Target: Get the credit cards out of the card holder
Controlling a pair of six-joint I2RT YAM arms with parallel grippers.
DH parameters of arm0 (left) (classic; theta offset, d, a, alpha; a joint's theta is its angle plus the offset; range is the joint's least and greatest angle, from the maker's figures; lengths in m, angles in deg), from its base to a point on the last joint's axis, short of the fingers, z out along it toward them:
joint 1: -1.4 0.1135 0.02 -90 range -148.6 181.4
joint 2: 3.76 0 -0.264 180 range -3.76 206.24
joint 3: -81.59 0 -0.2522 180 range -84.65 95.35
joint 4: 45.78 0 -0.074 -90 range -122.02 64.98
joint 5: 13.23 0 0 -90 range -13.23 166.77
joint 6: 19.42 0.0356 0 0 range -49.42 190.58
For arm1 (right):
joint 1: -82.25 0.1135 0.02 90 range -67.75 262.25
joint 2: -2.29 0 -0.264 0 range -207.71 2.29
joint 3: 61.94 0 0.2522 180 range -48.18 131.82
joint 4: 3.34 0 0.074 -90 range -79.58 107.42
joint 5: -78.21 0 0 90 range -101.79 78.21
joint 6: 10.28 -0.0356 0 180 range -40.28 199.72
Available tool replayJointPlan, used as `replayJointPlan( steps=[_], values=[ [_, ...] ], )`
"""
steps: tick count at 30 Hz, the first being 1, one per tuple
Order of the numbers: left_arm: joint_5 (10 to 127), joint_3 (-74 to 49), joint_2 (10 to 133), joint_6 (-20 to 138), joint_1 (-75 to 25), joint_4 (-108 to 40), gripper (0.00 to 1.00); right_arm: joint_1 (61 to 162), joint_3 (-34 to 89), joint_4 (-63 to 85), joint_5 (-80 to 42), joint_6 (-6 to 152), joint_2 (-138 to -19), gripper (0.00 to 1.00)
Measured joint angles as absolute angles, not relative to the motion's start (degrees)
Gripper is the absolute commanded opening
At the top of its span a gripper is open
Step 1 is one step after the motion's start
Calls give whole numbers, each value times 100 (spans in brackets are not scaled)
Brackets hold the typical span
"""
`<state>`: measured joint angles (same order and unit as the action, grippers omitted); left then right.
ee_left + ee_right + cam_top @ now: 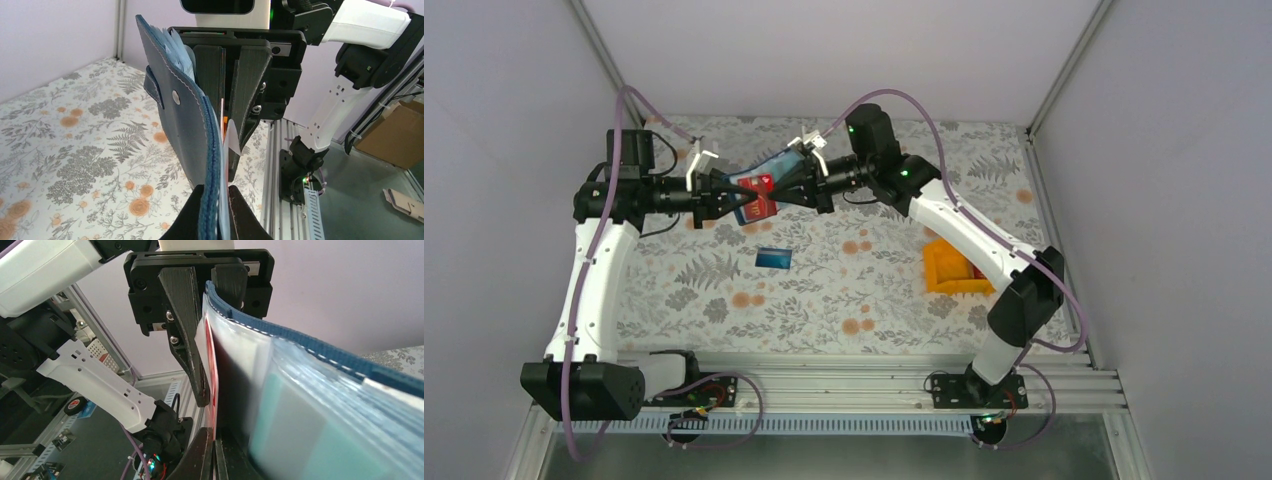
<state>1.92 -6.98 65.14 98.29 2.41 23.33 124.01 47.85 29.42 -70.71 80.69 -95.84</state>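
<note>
Presently on record, item by item.

Holder (pixel 778 163): held up off the table (pixel 854 295) at the far middle, on edge and slightly bowed, spanning the two grippers.

Left gripper (pixel 729 197): fingers pressed together on one end of the holder, clamping the navy cover and the pockets.

Right gripper (pixel 790 190): facing the left one across the holder, fingers drawn together and pinching the edge of the red card (pixel 759 186).

Red card: lies against the holder's pocketed inside, with its lower part showing below the holder in the top view.

Teal card (pixel 272 415): inside a clear pocket, blurred.

Blue card (pixel 774 258): flat on the table, nearer the arm bases than the holder and apart from it.

Tab (pixel 159 89): on the navy outside, with a round stud just beside it.

Bin (pixel 936 262): orange, on the table at the right beneath the right arm, well apart from the holder.
</note>
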Motion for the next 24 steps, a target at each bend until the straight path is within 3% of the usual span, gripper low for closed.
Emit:
replayJointPlan(
  steps=[3, 9, 16, 21, 24],
  values=[
    [157, -698, 6514, 9846, 241, 2333, 19, 12390, 4785, 2995, -7053, 8142, -9551, 4],
    [93, -698, 6514, 9864, 248, 2338, 20, 12353, 4785, 3180, -6966, 8260, -9475, 4],
    [-42, -696, 6512, 9914, 248, 2333, 3, 12300, 4785, 3410, -6828, 8371, -9241, 4],
    [-71, -687, 6512, 9951, 246, 2340, 3, 12294, 4783, 3432, -6800, 8393, -9226, 4],
    [-62, -687, 6512, 9951, 239, 2338, 8, 12272, 4783, 3449, -6793, 8413, -9226, 4]
  ],
)
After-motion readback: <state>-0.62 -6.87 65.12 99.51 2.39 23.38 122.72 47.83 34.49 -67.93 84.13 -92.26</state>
